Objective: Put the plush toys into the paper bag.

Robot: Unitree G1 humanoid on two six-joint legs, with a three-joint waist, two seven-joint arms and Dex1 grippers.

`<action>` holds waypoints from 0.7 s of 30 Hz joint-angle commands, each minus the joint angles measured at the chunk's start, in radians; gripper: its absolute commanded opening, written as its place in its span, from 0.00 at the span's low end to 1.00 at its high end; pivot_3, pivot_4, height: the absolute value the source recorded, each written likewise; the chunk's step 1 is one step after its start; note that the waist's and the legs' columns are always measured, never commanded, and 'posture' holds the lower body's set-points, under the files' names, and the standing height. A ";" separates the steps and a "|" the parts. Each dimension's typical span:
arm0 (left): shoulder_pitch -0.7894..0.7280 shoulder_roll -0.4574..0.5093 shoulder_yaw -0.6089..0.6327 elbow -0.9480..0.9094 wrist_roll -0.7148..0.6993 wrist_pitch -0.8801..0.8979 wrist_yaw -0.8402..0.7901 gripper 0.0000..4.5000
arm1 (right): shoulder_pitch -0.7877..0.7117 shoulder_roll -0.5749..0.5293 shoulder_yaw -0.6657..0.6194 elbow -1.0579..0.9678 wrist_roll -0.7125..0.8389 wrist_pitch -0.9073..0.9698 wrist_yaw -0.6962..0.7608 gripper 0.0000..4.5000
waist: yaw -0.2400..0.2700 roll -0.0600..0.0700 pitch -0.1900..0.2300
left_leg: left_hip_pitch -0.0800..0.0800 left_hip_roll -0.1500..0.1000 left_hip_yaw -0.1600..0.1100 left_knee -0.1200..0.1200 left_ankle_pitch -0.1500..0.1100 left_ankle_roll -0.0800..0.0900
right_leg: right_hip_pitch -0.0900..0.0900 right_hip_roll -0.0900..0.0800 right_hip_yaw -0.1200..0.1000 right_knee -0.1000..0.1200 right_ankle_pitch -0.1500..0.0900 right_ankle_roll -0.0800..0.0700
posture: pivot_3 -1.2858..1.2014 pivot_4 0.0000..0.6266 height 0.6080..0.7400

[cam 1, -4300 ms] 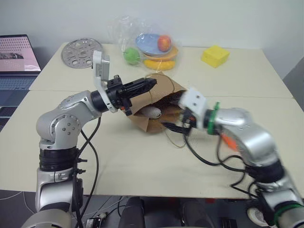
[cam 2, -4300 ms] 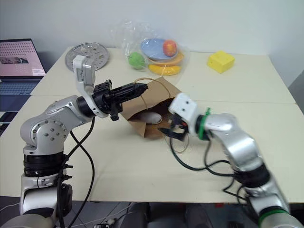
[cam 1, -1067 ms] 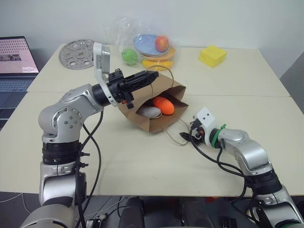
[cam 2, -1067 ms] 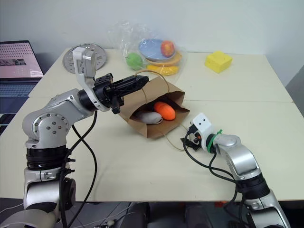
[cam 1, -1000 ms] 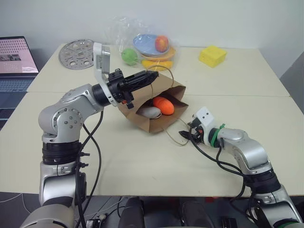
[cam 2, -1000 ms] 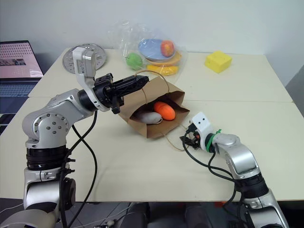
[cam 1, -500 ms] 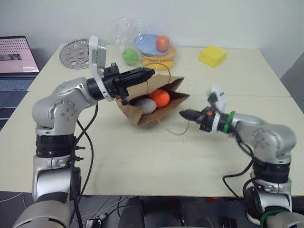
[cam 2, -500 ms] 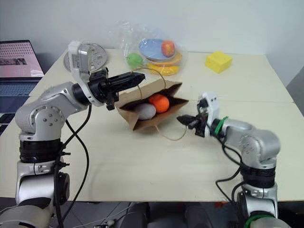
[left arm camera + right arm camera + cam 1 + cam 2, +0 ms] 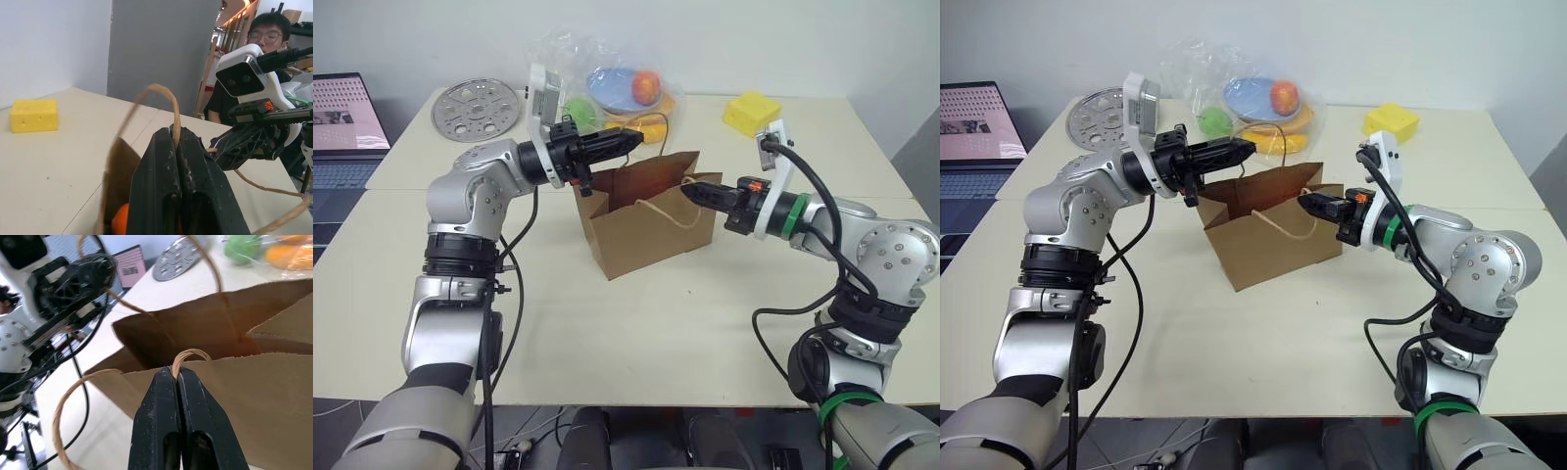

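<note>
You are holding the paper bag (image 9: pixel 651 223) upright on the table (image 9: pixel 607 323) by its two twisted handles: the left gripper (image 9: pixel 631 142) is pinching the far loop with its fingers pressed together on it, and the right gripper (image 9: pixel 693 192) is clamping the near loop the same way, the cord running between its black fingers (image 9: pixel 166 401) in the right wrist view. The plush toys are sitting inside the bag; from the head views its walls are hiding them, and in the left wrist view you are seeing just a patch of orange, probably the carrot (image 9: pixel 120 221), while the white egg cannot be made out. Behind the bag, the clear plastic bag of fruit (image 9: pixel 617 88), the yellow holed block (image 9: pixel 753 113) and the perforated metal disc (image 9: pixel 475 106) are lying apart from it, and a laptop (image 9: pixel 347 122) is standing at the far left. The risks from here are these: the grippers are pulling the thin paper loops in opposite directions, so drawing them further apart could tear a handle from the kraft wall; letting go of one loop alone could tip the bag and spill the toys.
</note>
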 commanded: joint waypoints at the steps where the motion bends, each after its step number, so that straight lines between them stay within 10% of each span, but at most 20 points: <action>1: -0.033 -0.003 0.015 0.010 0.010 -0.014 -0.017 0.00 | -0.026 0.007 -0.034 -0.015 0.013 -0.015 -0.026 0.01 | 0.000 0.000 0.000 | 0.000 0.000 0.000 0.000 0.000 0.000 | 0.000 0.000 0.000 0.000 0.000 0.000 | 0.52 0.24 1.00; 15: 0.098 0.179 0.083 -0.130 0.044 -0.011 0.001 0.92 | -0.061 -0.307 -0.024 -0.098 0.154 0.043 0.118 1.00 | -0.009 0.001 0.001 | 0.000 0.000 -0.001 0.000 0.000 0.000 | 0.000 0.000 -0.001 -0.001 0.000 0.000 | 0.52 0.24 1.00; 21: 0.211 0.219 0.109 -0.145 0.025 0.020 -0.020 0.96 | 0.080 -0.598 0.043 -0.183 0.214 -0.131 0.378 1.00 | -0.004 0.001 0.001 | -0.001 0.001 0.000 -0.002 0.000 0.001 | 0.001 0.000 -0.001 -0.005 0.000 0.000 | 0.52 0.24 1.00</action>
